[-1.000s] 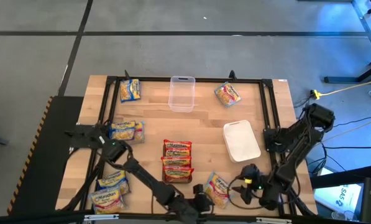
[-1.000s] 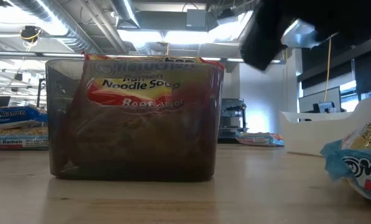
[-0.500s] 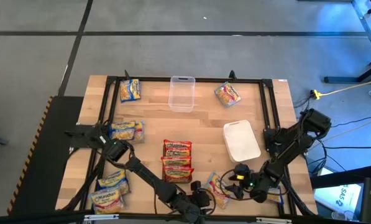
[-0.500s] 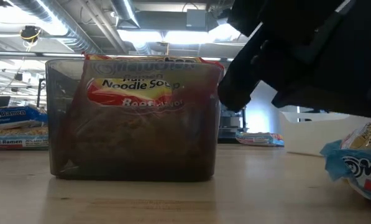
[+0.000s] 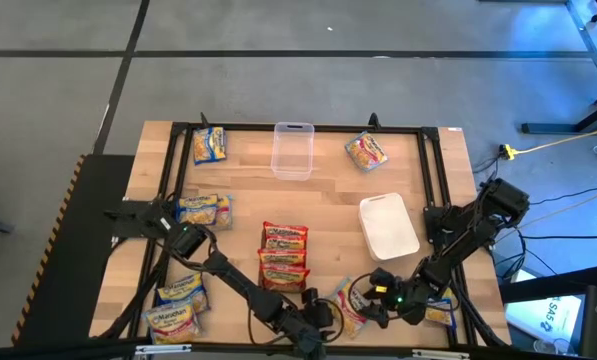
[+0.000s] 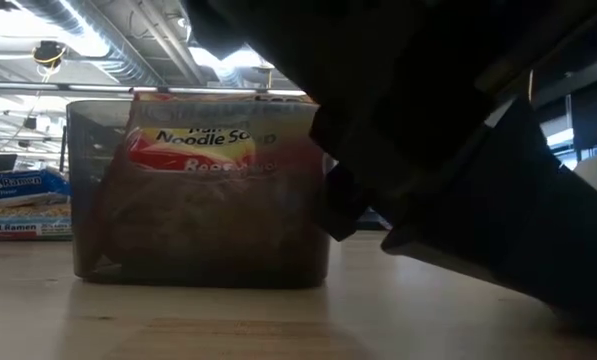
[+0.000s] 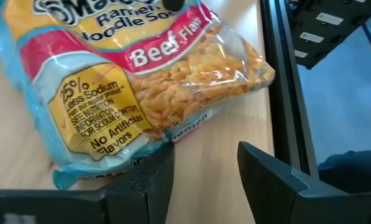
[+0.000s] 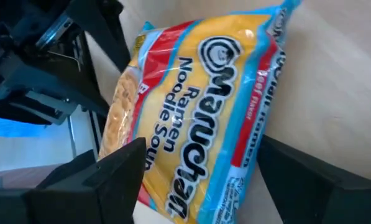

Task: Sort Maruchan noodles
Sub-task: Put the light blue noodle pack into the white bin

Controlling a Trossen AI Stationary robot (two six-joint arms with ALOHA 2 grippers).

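Flanking the beef packet [image 8: 197, 118], front table edge, near the white tray [image 5: 388, 226]:
right gripper [image 8: 197, 180]: fingers spread wide either side of the packet, no grip visible
left gripper [image 7: 204, 171]: fingers parted, one tip at the packet's edge, holding nothing
packet: flat on the table [image 5: 318, 200]
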